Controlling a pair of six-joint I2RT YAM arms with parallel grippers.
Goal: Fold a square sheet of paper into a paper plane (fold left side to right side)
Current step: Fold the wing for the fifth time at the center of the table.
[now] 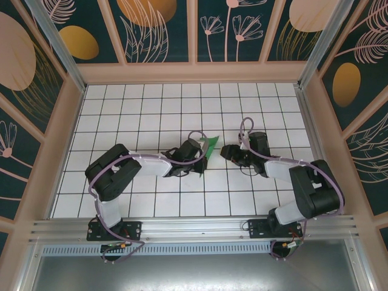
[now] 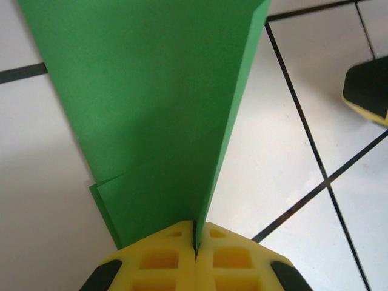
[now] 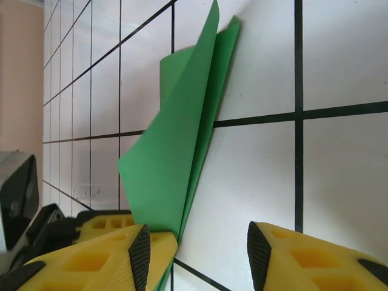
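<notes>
The square sheet of paper is bright green and folded into a slim, pointed wedge like a paper plane. It stands on edge at mid-table. My left gripper is shut on its lower folded edge. In the left wrist view the yellow fingers meet around the crease at the left gripper, and the paper fans upward in layered flaps. My right gripper sits just right of the paper. It is open, with bare tile between its pads. The paper rises beside its left finger.
The floor is white tile with black grid lines, walled by patterned panels. A right finger shows at the edge of the left wrist view. The left gripper's yellow finger lies close beside the right gripper.
</notes>
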